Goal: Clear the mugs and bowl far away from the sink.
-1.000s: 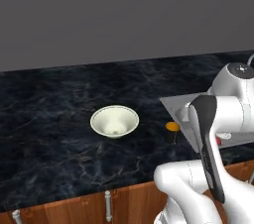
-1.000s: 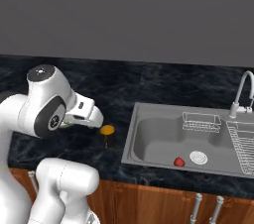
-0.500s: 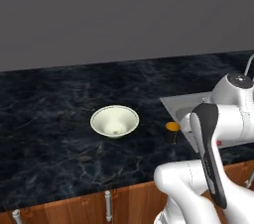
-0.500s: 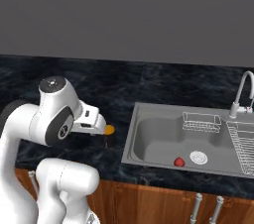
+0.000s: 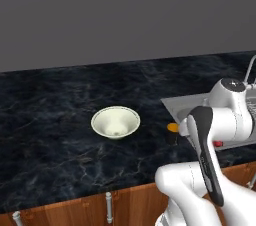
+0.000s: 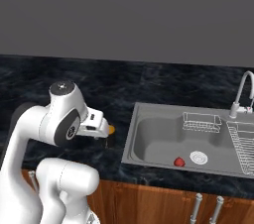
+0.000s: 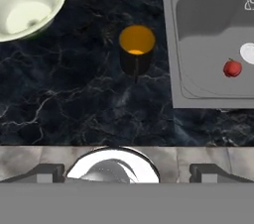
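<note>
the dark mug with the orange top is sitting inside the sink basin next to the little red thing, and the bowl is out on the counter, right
Not quite. The dark mug stands upright on the black counter, just outside the sink rim, not in the basin. The hand view shows this clearly. The small red thing does lie in the basin, and the bowl is out on the counter.

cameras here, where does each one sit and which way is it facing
Left base view: behind the arm to its left, facing forward and down at the cream-white round bowl and black marble counter; white arm at lower right.
Right base view: behind to the right, facing the grey steel sink; arm at lower left.
Hand view: on the hand, looking down at the dark mug with orange top; finger tips at the bottom.
All three share that mug; every view catches the sink.
</note>
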{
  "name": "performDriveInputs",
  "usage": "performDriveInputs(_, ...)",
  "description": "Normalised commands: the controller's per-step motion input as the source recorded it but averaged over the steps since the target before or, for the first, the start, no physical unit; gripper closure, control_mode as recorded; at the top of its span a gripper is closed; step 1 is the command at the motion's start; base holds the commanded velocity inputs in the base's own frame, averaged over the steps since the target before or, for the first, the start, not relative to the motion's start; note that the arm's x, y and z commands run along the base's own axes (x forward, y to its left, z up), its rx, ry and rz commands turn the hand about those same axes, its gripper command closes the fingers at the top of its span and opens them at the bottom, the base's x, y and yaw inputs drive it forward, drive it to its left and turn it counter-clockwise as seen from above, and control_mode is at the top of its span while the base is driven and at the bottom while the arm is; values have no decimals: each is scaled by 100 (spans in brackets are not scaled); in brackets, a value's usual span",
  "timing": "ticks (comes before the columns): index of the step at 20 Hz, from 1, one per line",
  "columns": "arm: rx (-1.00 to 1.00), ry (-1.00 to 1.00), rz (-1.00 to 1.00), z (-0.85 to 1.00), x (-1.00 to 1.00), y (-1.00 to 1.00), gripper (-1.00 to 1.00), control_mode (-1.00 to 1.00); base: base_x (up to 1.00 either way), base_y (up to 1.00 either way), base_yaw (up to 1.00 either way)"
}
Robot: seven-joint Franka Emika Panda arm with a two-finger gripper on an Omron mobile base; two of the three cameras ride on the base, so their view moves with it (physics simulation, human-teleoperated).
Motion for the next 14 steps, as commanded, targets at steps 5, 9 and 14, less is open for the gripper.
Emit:
performDriveInputs(5, 0, 1, 0, -30, 23, 0, -100, -100, 0, 0, 0)
performDriveInputs(9, 0, 0, 0, -34, 25, 0, -100, -100, 0, 0, 0)
performDriveInputs(14, 0, 0, 0, -28, 25, 0, -100, -100, 0, 0, 0)
